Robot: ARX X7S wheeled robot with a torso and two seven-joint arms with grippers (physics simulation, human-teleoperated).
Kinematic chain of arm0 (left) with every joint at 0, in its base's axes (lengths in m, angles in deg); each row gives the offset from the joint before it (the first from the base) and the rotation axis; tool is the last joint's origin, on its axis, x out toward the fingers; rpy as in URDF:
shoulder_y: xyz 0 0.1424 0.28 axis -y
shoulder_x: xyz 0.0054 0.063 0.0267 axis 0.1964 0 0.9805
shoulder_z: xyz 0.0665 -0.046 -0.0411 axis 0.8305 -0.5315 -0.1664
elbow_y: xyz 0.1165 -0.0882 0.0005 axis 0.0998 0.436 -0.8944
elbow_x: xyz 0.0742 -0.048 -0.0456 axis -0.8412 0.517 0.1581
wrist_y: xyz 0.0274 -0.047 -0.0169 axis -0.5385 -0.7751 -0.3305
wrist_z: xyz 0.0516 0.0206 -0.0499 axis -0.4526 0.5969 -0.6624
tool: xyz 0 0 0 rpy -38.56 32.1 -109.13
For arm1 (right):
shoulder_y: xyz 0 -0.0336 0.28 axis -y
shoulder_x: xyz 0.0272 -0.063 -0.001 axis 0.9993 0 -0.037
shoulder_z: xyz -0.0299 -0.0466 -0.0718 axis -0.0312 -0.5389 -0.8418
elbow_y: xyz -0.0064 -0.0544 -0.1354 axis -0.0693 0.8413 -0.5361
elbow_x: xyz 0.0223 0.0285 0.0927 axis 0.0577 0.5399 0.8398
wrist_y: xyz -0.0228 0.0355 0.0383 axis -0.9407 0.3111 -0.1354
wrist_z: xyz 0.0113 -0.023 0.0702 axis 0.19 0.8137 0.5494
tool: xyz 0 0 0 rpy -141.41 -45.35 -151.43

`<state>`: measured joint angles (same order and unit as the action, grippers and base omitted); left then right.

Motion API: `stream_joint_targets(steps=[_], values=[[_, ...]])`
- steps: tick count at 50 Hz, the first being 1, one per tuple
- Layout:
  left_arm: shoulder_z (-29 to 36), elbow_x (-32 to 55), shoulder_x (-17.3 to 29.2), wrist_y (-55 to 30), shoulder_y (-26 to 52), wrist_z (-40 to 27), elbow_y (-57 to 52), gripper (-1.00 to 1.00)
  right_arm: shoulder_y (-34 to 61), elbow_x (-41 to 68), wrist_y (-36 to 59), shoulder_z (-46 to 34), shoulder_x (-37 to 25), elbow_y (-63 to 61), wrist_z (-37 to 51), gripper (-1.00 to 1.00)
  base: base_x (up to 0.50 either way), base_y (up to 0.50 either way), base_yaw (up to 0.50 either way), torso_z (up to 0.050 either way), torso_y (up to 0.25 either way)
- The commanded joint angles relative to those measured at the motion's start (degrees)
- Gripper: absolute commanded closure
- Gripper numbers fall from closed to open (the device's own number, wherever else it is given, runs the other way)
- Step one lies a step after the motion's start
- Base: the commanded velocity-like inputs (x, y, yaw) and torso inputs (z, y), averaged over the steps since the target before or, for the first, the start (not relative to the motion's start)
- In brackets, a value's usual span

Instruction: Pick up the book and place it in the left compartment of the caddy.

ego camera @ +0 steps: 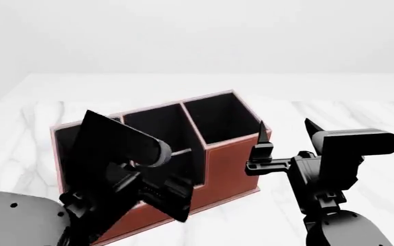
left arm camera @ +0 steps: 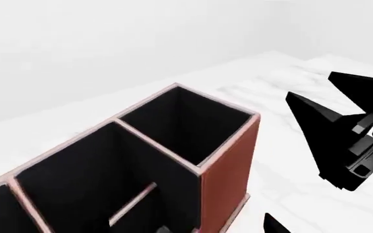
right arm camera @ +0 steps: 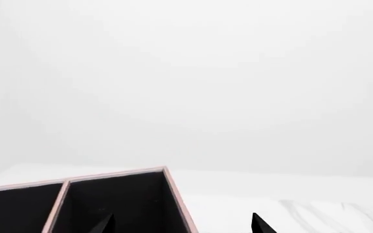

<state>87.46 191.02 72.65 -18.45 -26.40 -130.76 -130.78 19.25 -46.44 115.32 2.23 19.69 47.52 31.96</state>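
The reddish-brown caddy (ego camera: 228,164) with black lining stands mid-table, its tall square bay (ego camera: 221,120) at the right end. The left compartment (ego camera: 64,141) shows only as a black strip behind my left arm. The book is hidden in every view. My left gripper (ego camera: 174,202) hangs low over the caddy's front bays. Two dark fingertips show in its wrist view, and a small grey bit (left arm camera: 163,229) that I cannot identify. My right gripper (ego camera: 286,128) is open and empty beside the tall end. In its wrist view the right gripper (right arm camera: 180,225) frames the caddy's side wall (right arm camera: 177,199).
The white marble table (ego camera: 361,118) runs to a plain white wall behind the caddy. My left arm's black link (ego camera: 111,146) covers much of the caddy's left half. The right arm's body (ego camera: 334,164) stands close to the caddy's right side.
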Motion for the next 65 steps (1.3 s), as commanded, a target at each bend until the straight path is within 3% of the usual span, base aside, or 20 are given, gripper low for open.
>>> stream_joint_targets(steps=[1,9,14,18,19,37,65], values=[[16.09,39.52,3.68,2.51,16.32,-18.73,2.77,-1.0,0.78,0.07,0.3,-0.52,-0.26,1.12,0.44,-1.0,0.0,0.0,0.0,0.0,0.0],[21.36,43.29,1.13,4.04,18.48,-22.26,2.36,-1.0,1.33,0.49,1.13,-0.66,-0.36,0.6,0.91,-1.0,0.0,0.0,0.0,0.0,0.0],[26.89,50.71,-0.75,5.19,20.13,-24.0,2.03,-1.0,1.13,0.3,0.72,-1.17,-0.49,0.92,1.04,-1.0,0.0,0.0,0.0,0.0,0.0],[29.49,51.7,-1.44,3.61,21.23,-24.55,2.12,-1.0,1.19,0.4,0.54,-1.11,-0.53,1.37,1.1,-1.0,0.0,0.0,0.0,0.0,0.0],[33.6,48.74,-3.91,0.96,18.31,-24.6,3.43,-1.0,0.83,0.18,-0.27,-1.49,-0.62,2.39,0.73,-1.0,0.0,0.0,0.0,0.0,0.0],[35.95,47.86,-3.88,1.37,19.28,-23.24,3.03,-1.0,0.82,0.68,-0.45,-1.78,-0.94,2.41,1.15,-1.0,0.0,0.0,0.0,0.0,0.0],[38.87,40.97,-10.74,3.5,14.22,-18.6,4.39,-1.0,0.51,1.37,-1.62,-2.23,-1.46,3.24,1.45,-1.0,0.0,0.0,0.0,0.0,0.0]])
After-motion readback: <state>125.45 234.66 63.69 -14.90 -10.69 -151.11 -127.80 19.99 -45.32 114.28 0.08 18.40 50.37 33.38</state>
